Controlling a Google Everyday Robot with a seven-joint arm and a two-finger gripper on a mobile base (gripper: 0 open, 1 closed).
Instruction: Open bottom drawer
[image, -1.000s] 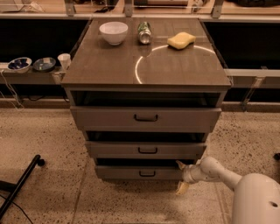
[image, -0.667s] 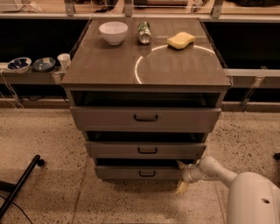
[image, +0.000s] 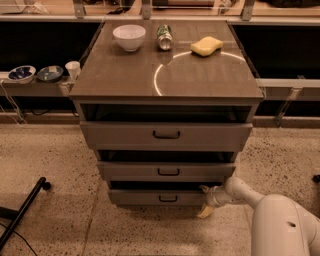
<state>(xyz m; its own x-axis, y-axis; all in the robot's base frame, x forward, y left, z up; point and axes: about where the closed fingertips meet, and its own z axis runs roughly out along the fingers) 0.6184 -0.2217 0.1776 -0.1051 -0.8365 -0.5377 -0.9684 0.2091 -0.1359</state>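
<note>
The bottom drawer (image: 150, 198) is the slimmest grey-brown front of three, lowest in the cabinet, with a small black bar handle (image: 168, 199) at its centre. It stands slightly pulled out, with a dark gap above it. My gripper (image: 206, 200) is at the drawer's right end, close to the floor, at the end of my white arm (image: 245, 192) that comes in from the lower right. One fingertip sits at the drawer's top right corner, another lower near the floor.
The middle drawer (image: 167, 171) and top drawer (image: 166, 135) are also slightly out. On the cabinet top (image: 125, 75) lie a white bowl (image: 129, 37), a can (image: 164, 36) and a yellow sponge (image: 206, 46). A side shelf (image: 35, 87) holds bowls and a cup. A black leg (image: 22, 212) lies on the floor at left.
</note>
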